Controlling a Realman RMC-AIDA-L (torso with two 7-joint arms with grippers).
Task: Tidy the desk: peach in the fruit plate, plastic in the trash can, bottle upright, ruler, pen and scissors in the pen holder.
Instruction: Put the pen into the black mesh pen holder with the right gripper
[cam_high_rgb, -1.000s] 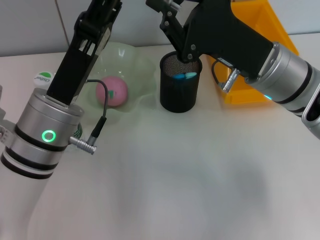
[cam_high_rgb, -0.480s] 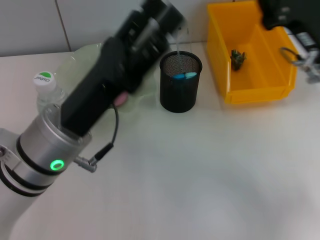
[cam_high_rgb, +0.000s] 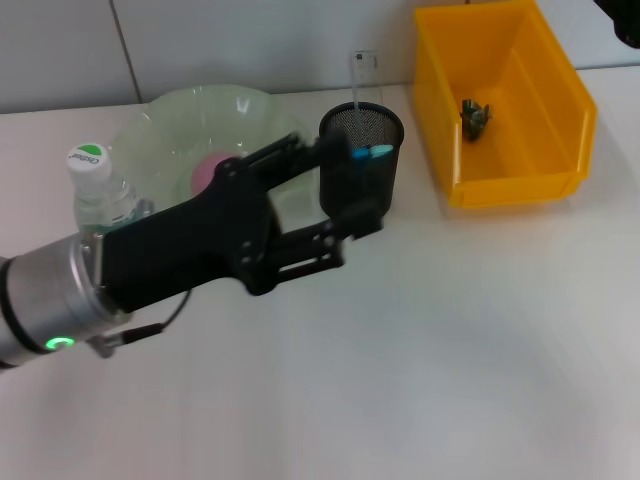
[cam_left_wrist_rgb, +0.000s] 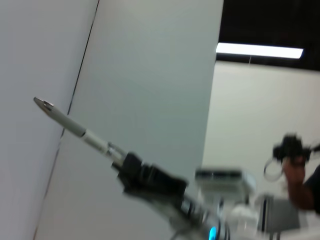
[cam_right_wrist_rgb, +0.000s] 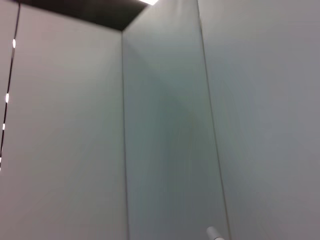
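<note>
On my head feed the peach (cam_high_rgb: 208, 172) lies in the pale green fruit plate (cam_high_rgb: 180, 112) at ten o'clock on the counter (cam_high_rgb: 430, 340). The bottle (cam_high_rgb: 100, 195) stands upright touching the plate's nine o'clock rim. The black mesh pen holder (cam_high_rgb: 362, 160) sits just beside the plate at its three o'clock, with a clear ruler (cam_high_rgb: 358, 78) and blue-handled scissors (cam_high_rgb: 368, 152) inside. The yellow trash can (cam_high_rgb: 505, 110) at one o'clock holds a dark scrap (cam_high_rgb: 475, 116). My left pincer (cam_high_rgb: 345, 195) reaches across the holder's front, fingers spread wide, gripping nothing. My right pincer is holding a pen.
</note>
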